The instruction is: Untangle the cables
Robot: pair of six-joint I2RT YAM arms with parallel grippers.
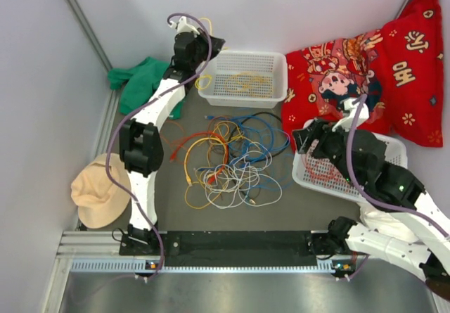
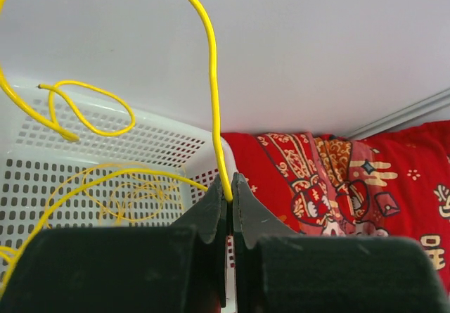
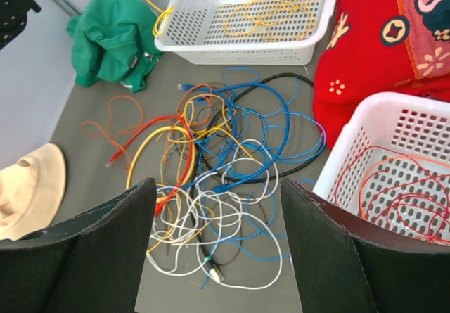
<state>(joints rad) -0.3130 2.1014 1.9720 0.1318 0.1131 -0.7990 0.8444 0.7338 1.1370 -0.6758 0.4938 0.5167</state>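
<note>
Left claw: closed tight on a yellow cable. In the top view it sits upper left of centre, raised beside the left end of the far white basket. The cable climbs from the closed jaws, arcs out of the wrist frame's top edge, and reappears as loose loops at the upper left. More yellow cable lies coiled on that basket's floor.

Centre frame: the main tangle lies on the bench, with yellow, red, orange, blue, white and black strands interlaced.

Right claw: spread wide, holding nothing, right of centre in the top view, above the left rim of the near white basket. A red cable lies looped inside that basket.
</note>
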